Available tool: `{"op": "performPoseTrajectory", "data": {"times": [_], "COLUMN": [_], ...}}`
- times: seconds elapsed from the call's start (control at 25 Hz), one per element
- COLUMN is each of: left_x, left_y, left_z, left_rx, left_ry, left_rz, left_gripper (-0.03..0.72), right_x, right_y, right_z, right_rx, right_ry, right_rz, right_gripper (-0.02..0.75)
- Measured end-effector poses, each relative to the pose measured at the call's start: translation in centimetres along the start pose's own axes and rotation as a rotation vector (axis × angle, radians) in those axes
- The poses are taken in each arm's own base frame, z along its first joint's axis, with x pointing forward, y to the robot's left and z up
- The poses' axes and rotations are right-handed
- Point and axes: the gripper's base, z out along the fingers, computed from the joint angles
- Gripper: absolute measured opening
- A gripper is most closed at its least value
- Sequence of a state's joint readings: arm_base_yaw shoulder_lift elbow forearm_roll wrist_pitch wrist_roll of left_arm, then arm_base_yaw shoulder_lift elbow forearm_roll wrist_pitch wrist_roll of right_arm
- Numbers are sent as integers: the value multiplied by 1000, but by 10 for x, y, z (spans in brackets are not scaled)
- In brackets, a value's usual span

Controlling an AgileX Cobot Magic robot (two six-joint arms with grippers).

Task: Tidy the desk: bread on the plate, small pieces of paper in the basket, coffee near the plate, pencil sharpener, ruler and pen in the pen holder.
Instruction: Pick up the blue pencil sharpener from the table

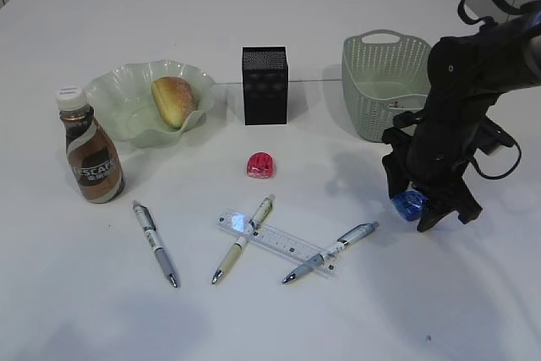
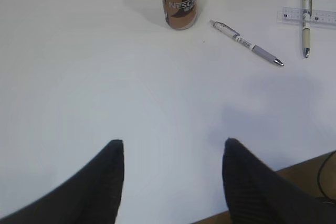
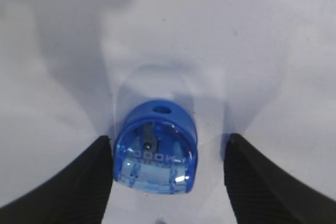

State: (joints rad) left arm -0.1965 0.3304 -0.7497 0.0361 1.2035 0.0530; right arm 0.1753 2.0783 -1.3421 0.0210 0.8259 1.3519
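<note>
Sharpener (image 3: 155, 150) is lying on the bench (image 1: 279, 6) between your right hand's (image 1: 431, 209) spread fingers, one pad touching its side, nothing gripped. You are working the sharpener step; bread (image 1: 173, 101) is already sitting on the plate (image 1: 114, 90). Next you are needing to close squarely, lift, and carry it to the holder (image 1: 265, 86). Your left hand (image 2: 173, 182) is hanging wide over bare bench, holding nothing.
</note>
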Motion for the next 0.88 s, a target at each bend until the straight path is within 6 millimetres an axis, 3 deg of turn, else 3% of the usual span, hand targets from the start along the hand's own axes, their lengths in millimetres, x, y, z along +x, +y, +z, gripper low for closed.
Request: {"op": "performPoseTrajectory", "data": {"times": [0.88], "left_x": [1], "left_y": [0], "left_z": [0], "left_rx": [-1], "left_ry": [9], "left_rz": [1], "left_gripper": [401], "right_x": [0], "right_y": [0], "right_z": [0], "right_rx": [-1], "right_ry": [-3], "right_rz": [-2], "right_gripper": [519]}}
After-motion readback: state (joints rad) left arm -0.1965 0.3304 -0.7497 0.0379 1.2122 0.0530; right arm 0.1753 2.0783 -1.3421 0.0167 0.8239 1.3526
